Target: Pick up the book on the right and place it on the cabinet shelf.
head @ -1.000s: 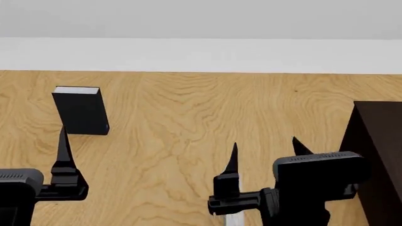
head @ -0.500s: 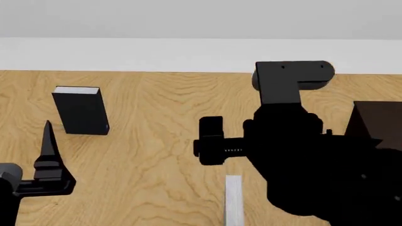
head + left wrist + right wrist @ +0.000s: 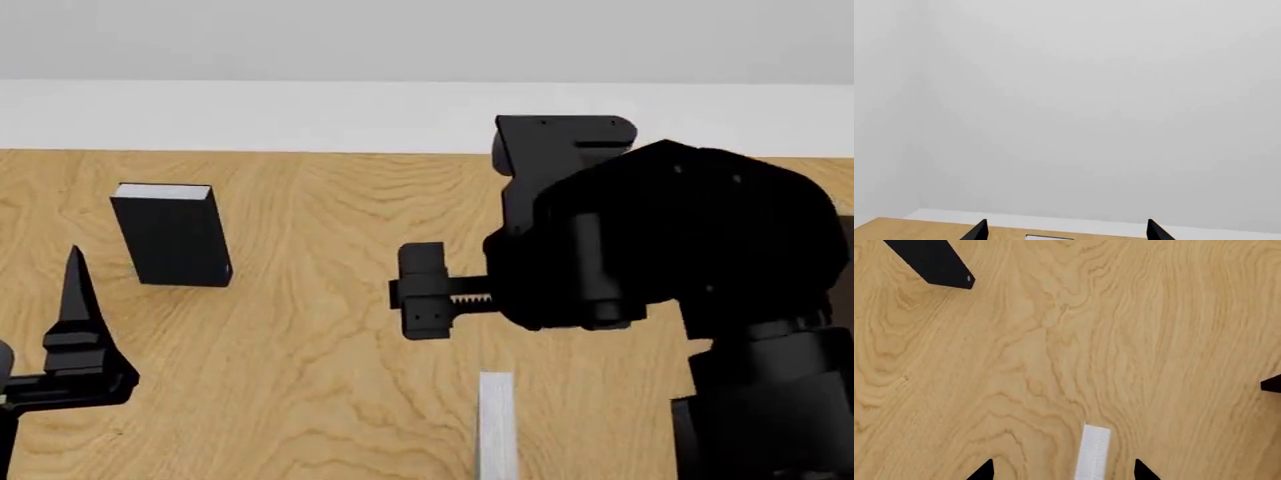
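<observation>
The book on the right shows only as a narrow pale grey-white strip on the wooden table, seen from above; I cannot see its spine dots. In the right wrist view the strip lies between my right gripper's two spread fingertips. That gripper is open, points down at the table and holds nothing. My right arm hides the cabinet shelf in the head view. My left gripper is open and empty, and one of its fingers shows at the left.
A black book with white pages stands upright at the far left of the table. A black pointed shape and a dark bit at the picture's edge show in the right wrist view; I cannot tell what they are. A white wall runs behind.
My right arm has risen and swung over so its gripper points down above the pale strip, and it now covers the cabinet. My left gripper has drifted left.
</observation>
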Available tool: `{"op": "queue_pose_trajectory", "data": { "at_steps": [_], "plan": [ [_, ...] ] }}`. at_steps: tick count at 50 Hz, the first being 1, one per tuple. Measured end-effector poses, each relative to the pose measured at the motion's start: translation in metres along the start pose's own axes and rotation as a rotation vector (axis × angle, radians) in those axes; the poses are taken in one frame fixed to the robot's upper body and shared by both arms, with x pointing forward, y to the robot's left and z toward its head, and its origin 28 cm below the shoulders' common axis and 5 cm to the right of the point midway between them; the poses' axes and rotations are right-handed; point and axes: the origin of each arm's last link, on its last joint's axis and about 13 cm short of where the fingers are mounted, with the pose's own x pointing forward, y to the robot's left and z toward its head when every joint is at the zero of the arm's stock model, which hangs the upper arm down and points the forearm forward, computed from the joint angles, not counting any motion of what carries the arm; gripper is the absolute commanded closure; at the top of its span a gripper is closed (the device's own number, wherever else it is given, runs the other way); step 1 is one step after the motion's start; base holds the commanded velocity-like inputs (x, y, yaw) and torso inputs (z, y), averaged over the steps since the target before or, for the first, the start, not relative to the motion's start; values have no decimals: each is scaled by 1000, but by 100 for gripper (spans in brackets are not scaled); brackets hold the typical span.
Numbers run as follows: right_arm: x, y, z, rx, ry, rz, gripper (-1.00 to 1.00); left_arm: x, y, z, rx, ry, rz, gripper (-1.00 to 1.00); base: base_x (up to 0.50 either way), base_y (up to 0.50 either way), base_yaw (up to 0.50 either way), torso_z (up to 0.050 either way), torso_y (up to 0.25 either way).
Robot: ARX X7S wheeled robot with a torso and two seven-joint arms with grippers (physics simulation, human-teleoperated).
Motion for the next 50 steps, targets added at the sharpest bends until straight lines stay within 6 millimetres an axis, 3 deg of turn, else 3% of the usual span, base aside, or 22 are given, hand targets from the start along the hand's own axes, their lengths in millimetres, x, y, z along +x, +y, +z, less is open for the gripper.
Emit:
{"op": "queue_pose_trajectory", "data": {
  "at_steps": [10,50],
  "plan": [
    [16,-3,-2,23,73,-8,-100,1,1,0,0,2,2,-100,0,0,0,0,0],
    [75,-15,-40,66,257,13,-100,2,1,-2,5,5,8,-100,0,0,0,0,0]
  ]
}}
